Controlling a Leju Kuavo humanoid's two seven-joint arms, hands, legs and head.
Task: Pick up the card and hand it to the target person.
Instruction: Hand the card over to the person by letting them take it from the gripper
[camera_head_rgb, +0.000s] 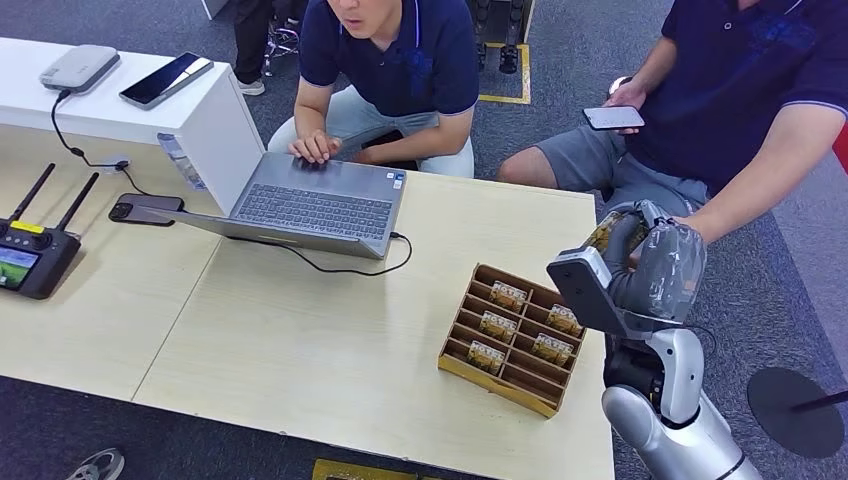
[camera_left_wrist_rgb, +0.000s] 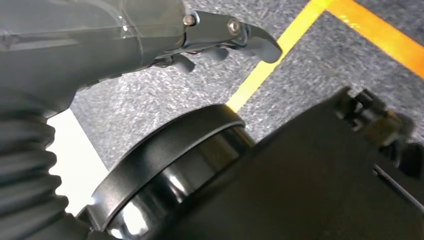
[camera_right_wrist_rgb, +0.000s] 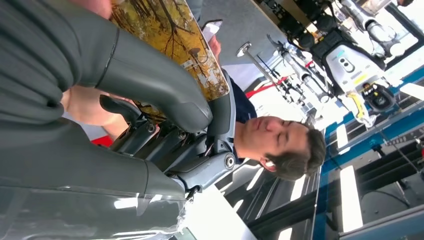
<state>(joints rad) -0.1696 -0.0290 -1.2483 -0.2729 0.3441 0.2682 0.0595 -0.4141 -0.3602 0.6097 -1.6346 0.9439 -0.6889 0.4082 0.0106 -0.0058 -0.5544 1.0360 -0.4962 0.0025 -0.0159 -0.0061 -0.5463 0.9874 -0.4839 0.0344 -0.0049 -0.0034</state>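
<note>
Card (camera_right_wrist_rgb: 172, 37) pinched between thumb and fingers of raised right hand (camera_head_rgb: 655, 265), left hand (camera_left_wrist_rgb: 165, 35) hanging, fingers open, holding nothing

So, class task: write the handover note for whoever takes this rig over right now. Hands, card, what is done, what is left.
Right hand: raised beside the table's right end, holding the card.
Left hand: hanging over the floor, holding nothing, fingers open.
Card tray: on the table, more cards in its slots.
Done: card picked up.
Left: pass it to the person on the right, who holds a phone.
</note>
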